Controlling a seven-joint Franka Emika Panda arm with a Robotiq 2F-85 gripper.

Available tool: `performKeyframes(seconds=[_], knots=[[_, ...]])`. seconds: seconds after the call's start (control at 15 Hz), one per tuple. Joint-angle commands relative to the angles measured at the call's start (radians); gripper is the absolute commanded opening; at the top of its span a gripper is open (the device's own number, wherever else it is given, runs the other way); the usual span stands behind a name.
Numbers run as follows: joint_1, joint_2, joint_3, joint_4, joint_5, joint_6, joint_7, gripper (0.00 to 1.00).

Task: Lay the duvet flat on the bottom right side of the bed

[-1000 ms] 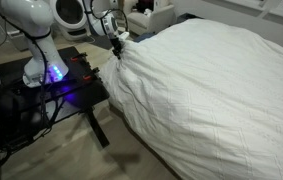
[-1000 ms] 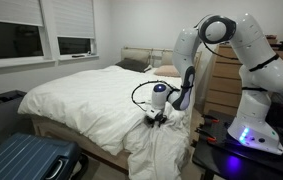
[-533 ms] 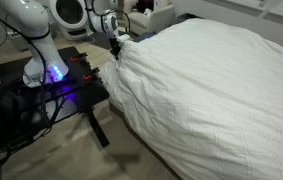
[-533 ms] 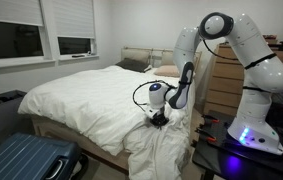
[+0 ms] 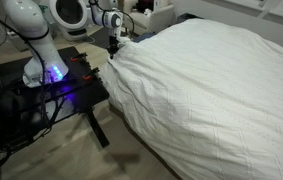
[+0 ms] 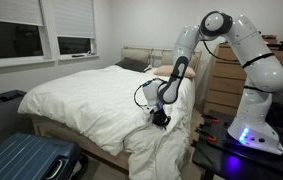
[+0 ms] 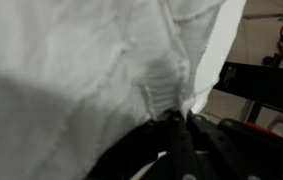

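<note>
- Bed [image 6: 133, 54], one, wide and dressed in white, the largest item we list; its headboard shows by the window wall in an exterior view.
- Duvet [image 5: 211, 90], one, white and puffy with faint stripes. It lies over nearly the whole bed in both exterior views [image 6: 86, 100]. The corner nearest the robot is bunched and hangs off the mattress edge toward the floor.
- Robot arm [image 6: 236, 40], one, white, bent over that bunched corner from its stand beside the bed.
- Surface [image 5: 71, 85], one, black-framed, carrying the arm's base and blue-glowing electronics, just beside the hanging fabric.
- Suitcase [image 6: 26, 160], one, blue, on the floor at the far corner of the bed, well apart from the work.
- Claw [image 6: 160, 119], one, fully closed and pinching a gathered fold at the duvet's edge; the wrist view shows fabric [image 7: 71, 70] ruched up between the fingers.
- Step in hand, as we judge it: drawing the gripped corner out so it lies flat. We would keep the pinch firm and lift only enough to free the folds. The pull should then go low and steadily outward along the bed's corner, away from the surface and its cables. We would lower the corner before letting go.
</note>
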Motion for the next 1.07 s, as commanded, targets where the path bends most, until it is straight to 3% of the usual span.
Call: performKeyframes(seconds=[0.0,0.4,0.8,1.0], knots=[[-0.043,-0.034,0.080,0.063,0.169,-0.228,-0.147,0.01],[-0.028,-0.025,0.132,0.213,0.366,-0.575,-0.396,0.01],[0.008,-0.053,0.129,0.248,0.384,-0.847,-0.574,0.01],[0.025,-0.071,0.132,0.269,0.391,-0.919,-0.648,0.01]])
